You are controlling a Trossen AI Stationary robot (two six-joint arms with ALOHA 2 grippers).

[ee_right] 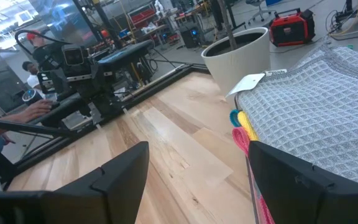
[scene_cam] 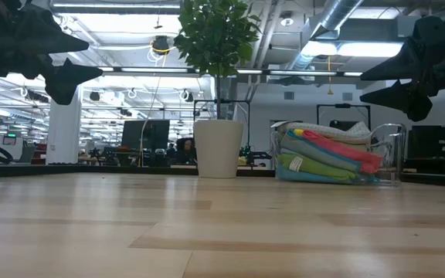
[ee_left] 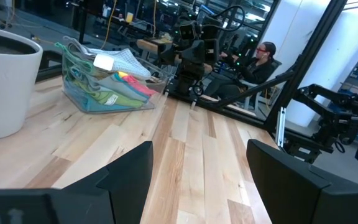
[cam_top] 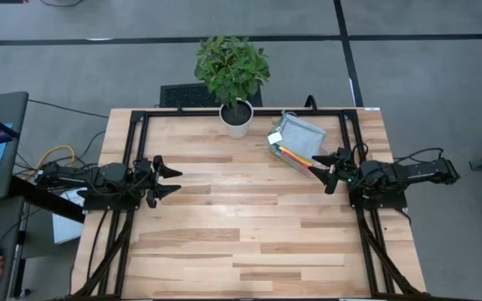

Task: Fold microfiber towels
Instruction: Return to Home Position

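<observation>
Currently, all positions are taken from the white plant pot (cam_top: 236, 117), which stands at the far middle edge of the wooden table (cam_top: 249, 234).

Towels: the microfiber towels (cam_top: 298, 132) are folded and stacked inside the clear bin (cam_top: 274, 139). The bin sits just beside the pot on the right arm's side and is not touching it. In the low view the stack (scene_cam: 327, 154) fills the bin (scene_cam: 392, 150): a pale grey cloth on top, then yellow, pink, green and teal layers. The right wrist view shows the grey waffle weave (ee_right: 316, 106) with a white tag, and yellow and pink edges below it. No cloth lies on the table outside the bin.

Left gripper (cam_top: 174, 181): well apart from the pot, on the left arm's side, raised off the wood. Its fingers are spread apart and hold nothing.

Right gripper (cam_top: 325, 171): beyond the bin from the pot, near the bin's nearer corner, also in the air (scene_cam: 369, 85). Its fingers are parted and empty.

Background: a seated person (ee_left: 263, 59) shows beyond the table in the left wrist view.
</observation>
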